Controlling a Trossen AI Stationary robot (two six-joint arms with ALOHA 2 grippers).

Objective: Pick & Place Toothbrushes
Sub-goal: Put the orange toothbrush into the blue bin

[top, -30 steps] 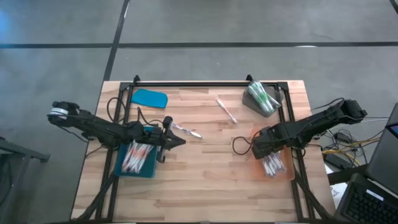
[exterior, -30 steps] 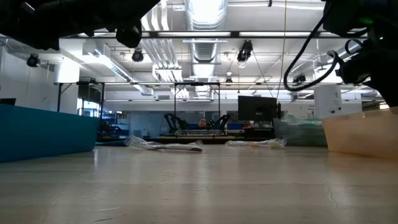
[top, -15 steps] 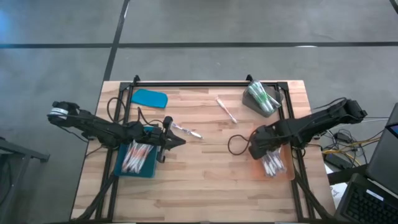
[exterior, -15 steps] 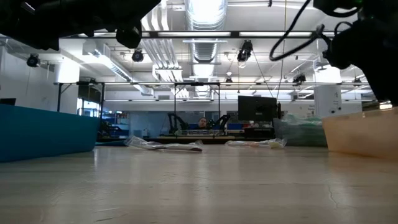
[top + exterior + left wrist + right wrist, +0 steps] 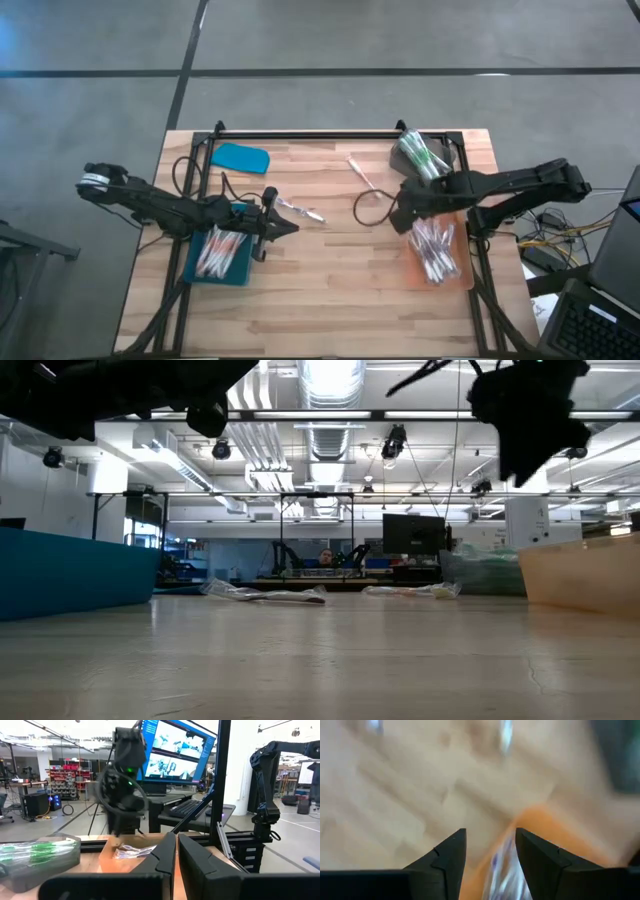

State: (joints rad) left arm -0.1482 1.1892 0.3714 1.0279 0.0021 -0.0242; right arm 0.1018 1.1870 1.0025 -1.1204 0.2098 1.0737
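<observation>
Right gripper (image 5: 404,192), our working tool, hangs with fingers parted and empty above the orange tray's (image 5: 466,278) far edge, toothbrushes (image 5: 434,250) heaped below. Left gripper (image 5: 290,228), closed and empty, rests by the blue tray (image 5: 190,262). Farther off, one loose toothbrush lies beside the grey bin (image 5: 405,168), another near the left gripper.

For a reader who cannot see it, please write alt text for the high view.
Seen from above, two dark arms work over a wooden table: the right gripper, jaws apart and empty, hangs by the orange tray of toothbrushes; the shut left gripper waits beside the blue tray.
</observation>
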